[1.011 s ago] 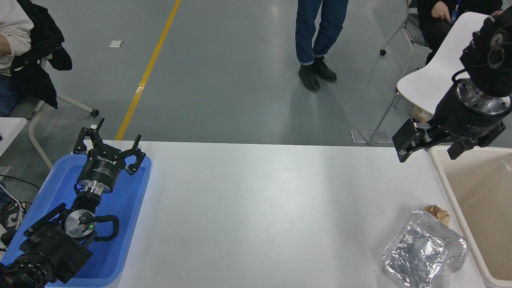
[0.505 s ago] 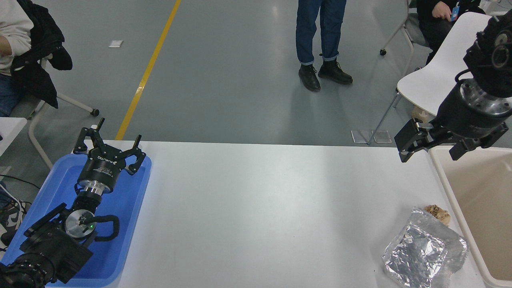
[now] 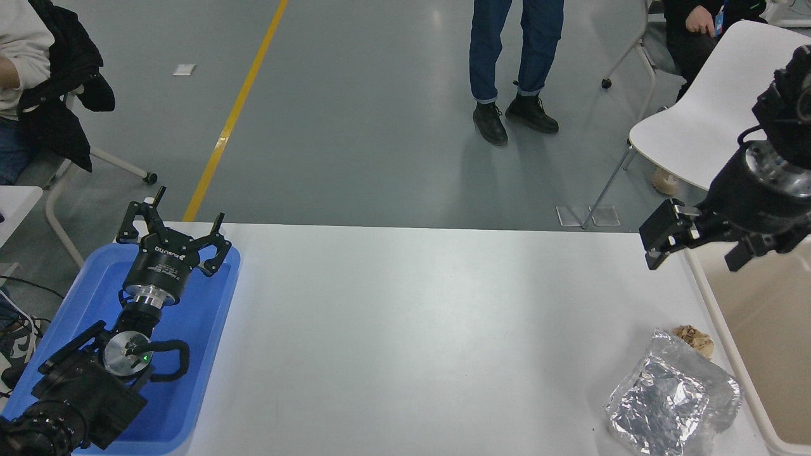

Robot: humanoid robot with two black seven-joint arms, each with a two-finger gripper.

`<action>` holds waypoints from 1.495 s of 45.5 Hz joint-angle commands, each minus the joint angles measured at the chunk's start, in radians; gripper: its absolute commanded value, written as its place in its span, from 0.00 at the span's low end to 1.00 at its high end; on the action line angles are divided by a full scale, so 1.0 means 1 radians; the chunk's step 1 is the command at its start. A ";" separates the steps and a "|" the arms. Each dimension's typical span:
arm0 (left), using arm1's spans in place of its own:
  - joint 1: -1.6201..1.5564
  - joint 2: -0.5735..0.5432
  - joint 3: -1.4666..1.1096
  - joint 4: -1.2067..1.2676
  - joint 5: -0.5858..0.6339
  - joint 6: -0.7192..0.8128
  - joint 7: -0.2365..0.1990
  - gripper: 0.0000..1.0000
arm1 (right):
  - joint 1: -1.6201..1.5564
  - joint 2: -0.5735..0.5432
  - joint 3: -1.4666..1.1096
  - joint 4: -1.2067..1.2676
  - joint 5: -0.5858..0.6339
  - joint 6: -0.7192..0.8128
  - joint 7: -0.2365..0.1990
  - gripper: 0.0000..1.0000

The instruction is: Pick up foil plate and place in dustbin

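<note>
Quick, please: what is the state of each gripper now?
Left gripper: open, empty, parked over the blue tray.
Right gripper: open, empty, above the dustbin rim.

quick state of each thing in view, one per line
foil plate: crumpled, on the table beside the dustbin, untouched
dustbin: open, nothing visible inside
paper ball: crumpled, at the plate's far edge
blue tray: under the left tool
left tool: open, empty
right tool: open, empty, over the dustbin's far corner

We see an evenly bright, sharp view, with soft sheen on the white rectangular table (image 3: 405, 329), sparkling glare on the crumpled silver foil plate (image 3: 671, 405) and faint shadows on the floor.
</note>
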 commanded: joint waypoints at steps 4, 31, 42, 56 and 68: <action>0.002 0.002 0.000 0.001 -0.001 0.001 -0.003 1.00 | -0.204 -0.148 -0.090 -0.030 0.003 -0.128 -0.002 0.90; 0.004 0.002 0.000 0.001 -0.001 0.001 -0.005 1.00 | -0.724 -0.350 0.168 -0.125 0.000 -0.595 0.001 0.99; 0.002 0.000 0.000 0.001 -0.001 0.001 -0.005 1.00 | -0.877 -0.341 0.304 -0.187 0.003 -0.598 -0.001 1.00; 0.002 0.000 0.000 0.001 -0.001 0.001 -0.005 1.00 | -0.948 -0.317 0.369 -0.187 0.005 -0.598 -0.001 1.00; 0.002 0.000 0.000 0.001 0.000 0.001 -0.005 1.00 | -0.992 -0.298 0.427 -0.190 0.005 -0.599 -0.001 0.99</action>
